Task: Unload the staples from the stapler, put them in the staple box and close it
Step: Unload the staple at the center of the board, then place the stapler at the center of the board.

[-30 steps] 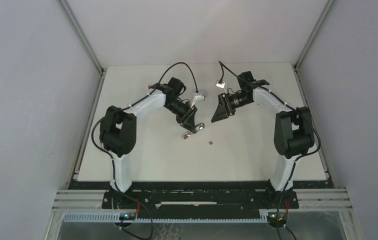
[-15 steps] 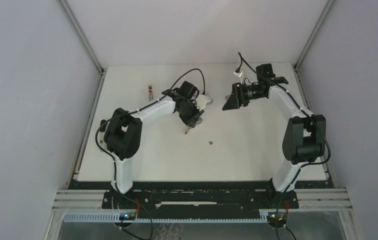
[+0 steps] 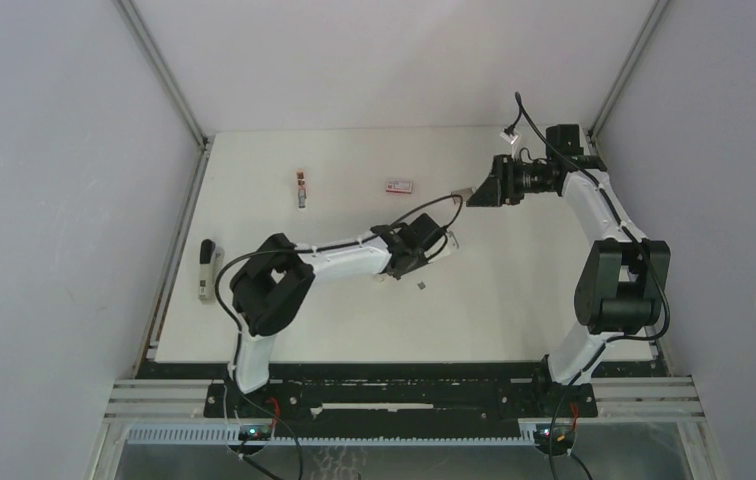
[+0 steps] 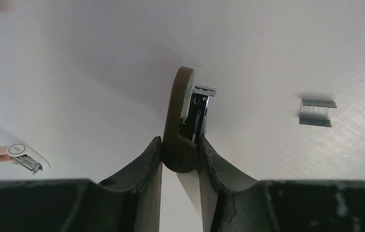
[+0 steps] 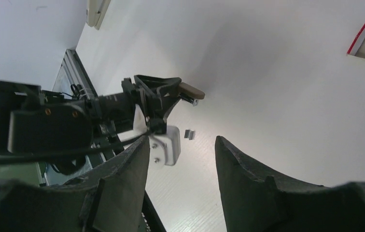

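Note:
The stapler (image 4: 179, 113) is small and brown, with its metal magazine showing at the front. My left gripper (image 4: 179, 141) is shut on its rear end and holds it just over the table. A short grey block of staples (image 4: 317, 112) lies loose on the table to its right, also seen from above as the staples (image 3: 421, 287) just beyond my left gripper (image 3: 395, 269). My right gripper (image 5: 181, 142) is open and empty, up at the back right (image 3: 469, 194), looking down on the held stapler (image 5: 190, 91) and the staples (image 5: 189, 134).
A small flat red-and-white box (image 3: 399, 184) lies at the back middle. A little pinkish tool with a metal tip (image 3: 300, 186) lies at the back left. A white and black object (image 3: 207, 268) rests along the table's left edge.
My left arm has lowered the stapler beside the loose staples. My right arm has drawn back to the rear right.

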You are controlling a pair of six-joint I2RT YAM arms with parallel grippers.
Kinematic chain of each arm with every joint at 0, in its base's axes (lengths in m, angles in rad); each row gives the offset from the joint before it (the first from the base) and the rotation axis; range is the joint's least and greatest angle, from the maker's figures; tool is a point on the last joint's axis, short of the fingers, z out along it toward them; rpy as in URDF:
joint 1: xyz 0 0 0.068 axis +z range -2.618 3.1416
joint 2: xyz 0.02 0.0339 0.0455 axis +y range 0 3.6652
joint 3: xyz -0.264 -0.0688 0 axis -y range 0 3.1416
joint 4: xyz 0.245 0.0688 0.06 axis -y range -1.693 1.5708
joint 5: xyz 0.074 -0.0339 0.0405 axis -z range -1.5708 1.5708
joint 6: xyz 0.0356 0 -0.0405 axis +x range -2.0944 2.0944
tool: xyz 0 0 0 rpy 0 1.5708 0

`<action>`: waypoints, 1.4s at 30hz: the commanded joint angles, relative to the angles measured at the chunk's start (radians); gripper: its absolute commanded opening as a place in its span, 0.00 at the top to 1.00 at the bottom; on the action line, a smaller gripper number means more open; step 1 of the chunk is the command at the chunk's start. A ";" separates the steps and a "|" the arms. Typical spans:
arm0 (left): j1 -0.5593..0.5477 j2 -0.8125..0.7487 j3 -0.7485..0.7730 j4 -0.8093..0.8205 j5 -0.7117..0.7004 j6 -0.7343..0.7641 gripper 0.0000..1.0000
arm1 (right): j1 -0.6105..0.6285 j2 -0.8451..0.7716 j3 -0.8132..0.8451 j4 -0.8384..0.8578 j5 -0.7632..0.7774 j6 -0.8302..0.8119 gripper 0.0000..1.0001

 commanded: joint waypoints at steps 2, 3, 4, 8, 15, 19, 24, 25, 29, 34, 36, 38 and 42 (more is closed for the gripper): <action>-0.051 -0.009 -0.063 0.123 -0.186 0.041 0.83 | -0.013 -0.053 -0.004 0.045 -0.034 0.035 0.48; -0.062 -0.011 -0.078 0.146 -0.210 0.049 0.83 | -0.014 -0.053 -0.004 0.045 -0.035 0.037 0.48; -0.075 -0.012 -0.091 0.166 -0.234 0.058 0.83 | -0.015 -0.053 -0.005 0.047 -0.036 0.037 0.48; -0.113 -0.008 -0.136 0.225 -0.291 0.089 0.85 | -0.016 -0.055 -0.006 0.046 -0.039 0.039 0.47; -0.064 -0.046 -0.081 0.167 -0.203 0.008 0.86 | -0.026 -0.062 -0.010 0.051 -0.043 0.042 0.47; 0.013 -0.072 -0.036 0.084 -0.042 -0.048 0.86 | -0.029 -0.059 -0.012 0.051 -0.049 0.042 0.47; 0.133 -0.112 -0.028 0.018 0.253 -0.106 0.86 | -0.029 -0.052 -0.013 0.052 -0.051 0.045 0.47; 0.157 -0.118 -0.025 0.005 0.314 -0.116 0.86 | -0.028 -0.052 -0.013 0.053 -0.052 0.046 0.47; 0.275 -0.100 0.008 -0.064 0.626 -0.151 0.84 | -0.028 -0.040 -0.015 0.057 -0.057 0.053 0.47; 0.376 -0.035 0.044 -0.119 0.925 -0.193 0.80 | -0.027 -0.030 -0.018 0.061 -0.057 0.058 0.47; 0.396 -0.007 0.045 -0.122 0.989 -0.208 0.79 | -0.026 -0.028 -0.019 0.063 -0.059 0.059 0.47; 0.409 0.023 0.046 -0.124 1.033 -0.223 0.77 | -0.025 -0.024 -0.021 0.065 -0.062 0.061 0.47; 0.412 0.067 0.049 -0.121 1.044 -0.248 0.77 | -0.013 -0.015 -0.022 0.065 -0.064 0.059 0.47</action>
